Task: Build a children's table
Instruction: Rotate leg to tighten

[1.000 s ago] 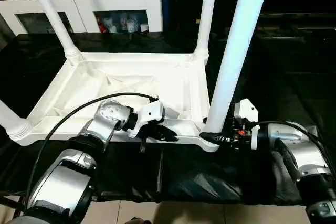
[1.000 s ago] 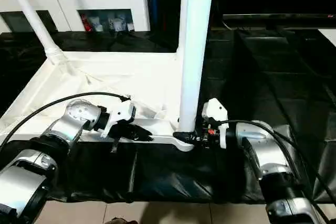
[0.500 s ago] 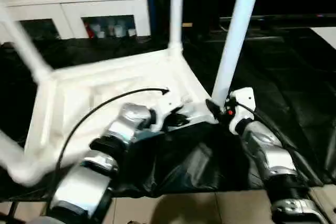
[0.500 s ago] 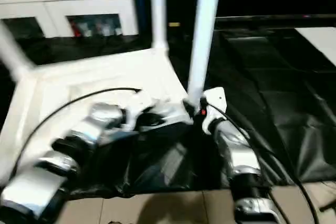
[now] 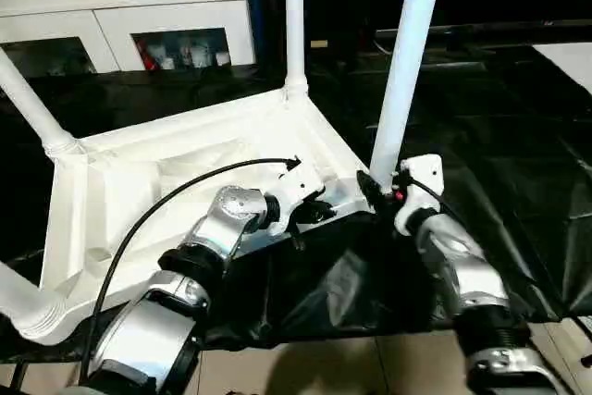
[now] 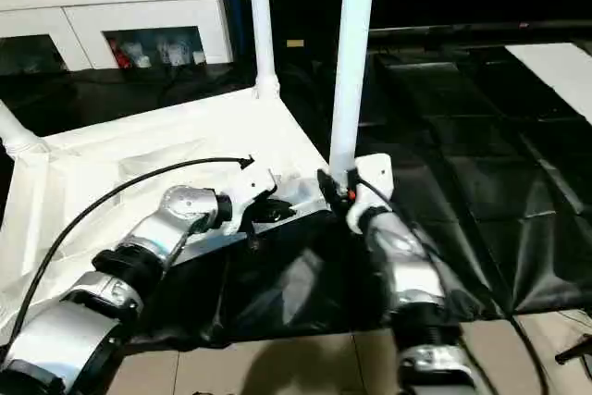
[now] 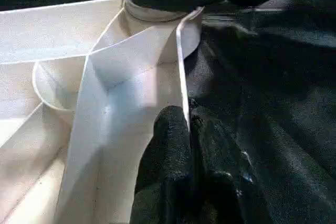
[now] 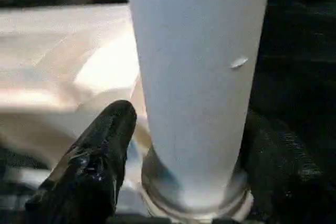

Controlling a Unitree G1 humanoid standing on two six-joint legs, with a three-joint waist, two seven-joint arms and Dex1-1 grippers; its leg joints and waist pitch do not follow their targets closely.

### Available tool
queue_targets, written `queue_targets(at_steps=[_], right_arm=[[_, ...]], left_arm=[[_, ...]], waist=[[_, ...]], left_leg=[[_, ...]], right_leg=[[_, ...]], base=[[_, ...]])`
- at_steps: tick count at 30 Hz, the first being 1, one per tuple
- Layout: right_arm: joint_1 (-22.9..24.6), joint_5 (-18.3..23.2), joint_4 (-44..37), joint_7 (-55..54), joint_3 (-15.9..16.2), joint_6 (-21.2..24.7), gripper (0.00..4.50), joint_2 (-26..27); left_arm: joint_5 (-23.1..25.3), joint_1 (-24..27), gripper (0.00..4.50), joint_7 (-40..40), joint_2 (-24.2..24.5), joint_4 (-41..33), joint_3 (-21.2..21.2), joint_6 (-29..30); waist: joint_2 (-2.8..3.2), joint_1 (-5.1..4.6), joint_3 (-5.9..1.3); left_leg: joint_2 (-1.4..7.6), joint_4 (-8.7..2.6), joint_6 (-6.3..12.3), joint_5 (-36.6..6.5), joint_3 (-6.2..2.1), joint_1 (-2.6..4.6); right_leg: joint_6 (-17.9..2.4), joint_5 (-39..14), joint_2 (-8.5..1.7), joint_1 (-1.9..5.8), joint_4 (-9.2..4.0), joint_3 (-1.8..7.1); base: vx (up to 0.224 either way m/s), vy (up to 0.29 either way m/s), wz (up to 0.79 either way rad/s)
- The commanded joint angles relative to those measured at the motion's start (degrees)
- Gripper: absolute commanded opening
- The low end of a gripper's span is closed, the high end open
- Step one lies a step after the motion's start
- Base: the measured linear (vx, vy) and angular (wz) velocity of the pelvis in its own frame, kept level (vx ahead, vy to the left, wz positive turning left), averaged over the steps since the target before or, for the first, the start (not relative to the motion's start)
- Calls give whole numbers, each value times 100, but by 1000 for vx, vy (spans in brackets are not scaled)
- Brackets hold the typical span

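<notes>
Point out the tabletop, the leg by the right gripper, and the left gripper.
tabletop (image 5: 139, 178), left eye view, ribbed underside.
near-right leg (image 5: 402, 71), left eye view, mid shaft.
left gripper (image 7: 190, 140), left wrist view, between fingertips pinching the tabletop's edge wall.

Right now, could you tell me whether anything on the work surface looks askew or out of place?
The tabletop lies upside down and skewed, its near corner by the grippers swung away from the robot. The black cover beneath it is rucked into folds along the near edge. All four legs are standing in their corner sockets; nothing looks broken or spilled.
</notes>
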Motion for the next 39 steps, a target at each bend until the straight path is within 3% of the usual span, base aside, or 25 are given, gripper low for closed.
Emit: queue_targets(at_steps=[1,4,6,8,9,10,13,16,18,20,23,27,33,36,37,39], right_arm=[[86,46,-29,558,322,142,348,-37],[128,238,-199,1501,428,209,348,-504],[146,391,-313,2104,503,307,348,-751],[149,478,-376,2533,580,414,348,-933],[145,510,-398,2703,614,452,333,-1005],[135,542,-411,2875,646,492,323,-1070],[106,575,-435,3265,757,534,311,-1200],[97,570,-455,3434,849,554,276,-1264],[77,563,-493,3688,985,579,268,-1346],[65,548,-490,3732,1014,569,259,-1356],[34,532,-484,3828,1047,569,252,-1354],[24,555,-490,3861,1072,564,251,-1347],[118,523,-526,3546,1027,531,251,-1246],[326,78,-396,1831,792,391,251,-728],[350,-1,-351,1502,745,362,251,-624],[379,-102,-237,798,604,345,250,-374]], left_arm=[[22,75,0,-438,45,-72,-181,-131],[-79,104,0,-1024,300,-140,-187,-288],[-112,119,0,-1373,454,-159,-222,-400],[-155,121,0,-1641,563,-138,-239,-492],[-192,120,0,-1772,602,-128,-233,-525],[-224,114,0,-1888,642,-110,-232,-553],[-248,99,0,-2128,751,-66,-251,-627],[-236,84,0,-2178,796,-36,-248,-671],[-207,35,0,-2271,876,65,-244,-777],[-204,18,0,-2293,894,95,-241,-795],[-207,-41,0,-2344,931,176,-237,-831],[-208,-78,0,-2344,931,235,-230,-863],[-128,-176,0,-1852,836,367,-171,-781],[20,-259,0,-558,521,455,-70,-420],[40,-253,0,-386,466,440,-62,-366],[64,-241,0,48,315,416,-15,-179]], waist=[[-70,19,-325],[-48,99,-335],[-63,157,-357],[-60,229,-380],[-49,235,-381],[-87,245,-383],[-82,341,-407],[-88,363,-413],[-108,366,-373],[-108,372,-336],[-91,373,-321],[-95,367,-324],[-90,363,-346],[-92,353,-320],[-57,328,-307],[-76,262,-294]], left_leg=[[259,-496,186,-2203,-117,152],[287,-451,373,-1746,-78,139],[290,-407,509,-1392,-75,100],[295,-347,683,-974,-63,116],[291,-340,718,-897,-59,113],[292,-334,744,-844,-56,111],[297,-289,843,-584,-42,145],[303,-281,871,-537,-48,136],[298,-298,807,-807,-37,114],[315,-344,551,-1330,-40,133],[328,-394,291,-1651,-52,156],[321,-405,203,-1679,-57,145],[312,-376,316,-1440,-47,132],[313,-399,184,-1647,-39,175],[298,-421,50,-1801,-60,175],[274,-461,-88,-2034,-100,134]], right_leg=[[-1165,-1271,-121,111,-300,42],[-1304,-1080,-110,134,-264,31],[-1395,-690,-110,174,-189,22],[-1557,-133,-106,173,-101,22],[-1590,-36,-102,174,-87,16],[-1616,12,-101,182,-84,12],[-1679,314,-100,165,-24,23],[-1669,283,-100,167,-8,18],[-1625,-130,-97,144,-44,23],[-1498,-878,-115,121,-106,47],[-1383,-1305,-112,101,-142,61],[-1347,-1305,-112,101,-142,64],[-1425,-892,-103,105,-105,57],[-1342,-1260,-106,56,-160,73],[-1253,-1567,-115,52,-193,73],[-1015,-2065,-123,64,-225,58]], base=[[51,-26,5],[57,-33,4],[57,-29,-1],[26,-13,0],[0,0,0],[0,0,0],[0,0,0],[0,0,0],[0,0,0],[0,0,0],[0,0,0],[0,0,0],[0,0,0],[0,0,0],[0,0,0],[0,0,0]])
